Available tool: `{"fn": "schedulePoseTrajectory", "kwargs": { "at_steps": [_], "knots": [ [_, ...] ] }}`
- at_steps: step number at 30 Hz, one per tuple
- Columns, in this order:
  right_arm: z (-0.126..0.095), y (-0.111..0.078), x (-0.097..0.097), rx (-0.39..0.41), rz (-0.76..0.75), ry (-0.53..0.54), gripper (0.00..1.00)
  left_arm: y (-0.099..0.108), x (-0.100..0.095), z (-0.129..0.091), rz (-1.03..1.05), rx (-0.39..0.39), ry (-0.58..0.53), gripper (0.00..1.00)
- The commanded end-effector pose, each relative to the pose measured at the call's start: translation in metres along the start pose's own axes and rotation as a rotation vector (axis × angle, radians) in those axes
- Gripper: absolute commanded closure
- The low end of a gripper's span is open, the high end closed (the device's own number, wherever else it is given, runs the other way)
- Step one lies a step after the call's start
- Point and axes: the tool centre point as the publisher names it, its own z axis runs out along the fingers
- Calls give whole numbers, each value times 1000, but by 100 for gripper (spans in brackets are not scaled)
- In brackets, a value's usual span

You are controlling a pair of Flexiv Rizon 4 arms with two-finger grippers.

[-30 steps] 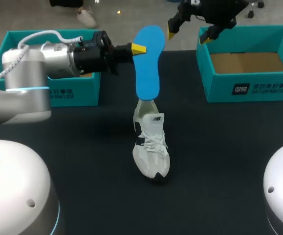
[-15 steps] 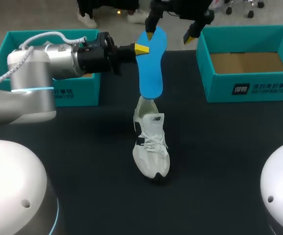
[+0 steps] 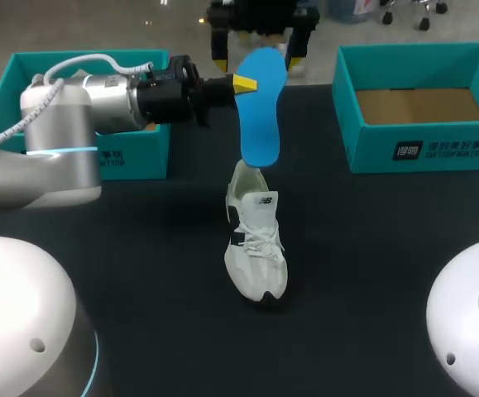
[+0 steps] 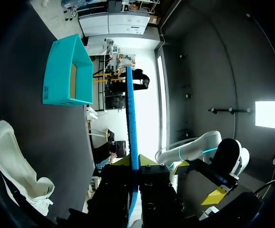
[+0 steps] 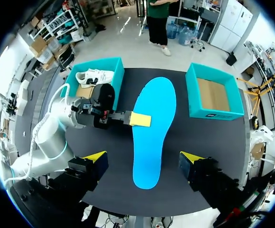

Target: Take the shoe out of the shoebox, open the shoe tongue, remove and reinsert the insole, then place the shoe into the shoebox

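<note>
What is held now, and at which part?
The left gripper holds the blue insole by its side edge, near the upper end. The right gripper is open, holding nothing.

The right gripper (image 3: 256, 59) has swung left from beside the shoebox (image 3: 413, 153) to straddle the insole (image 3: 260, 116), fingers apart.

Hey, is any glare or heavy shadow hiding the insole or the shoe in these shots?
Head view: even light, insole and shoe plain to see, only a faint shadow on the table. Left wrist view: insole seen edge-on against a bright backdrop, yet distinct; shoe dimmer. Right wrist view: insole evenly lit, no glare.
</note>
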Motion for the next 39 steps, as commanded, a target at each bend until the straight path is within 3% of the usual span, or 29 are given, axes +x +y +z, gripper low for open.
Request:
{"fn": "schedulePoseTrajectory", "kwargs": {
  "at_steps": [1, 31, 39],
  "knots": [
    [3, 9, 4, 37, 22, -122, 0, 2, -1, -1, 1, -1, 1, 100],
    [3, 13, 3, 39, 71, -114, 0, 6, 0, -4, 4, -8, 6, 100],
    [0, 23, -1, -29, 231, 182, 0, 8, 0, -8, 7, -3, 5, 100]
  ]
}}
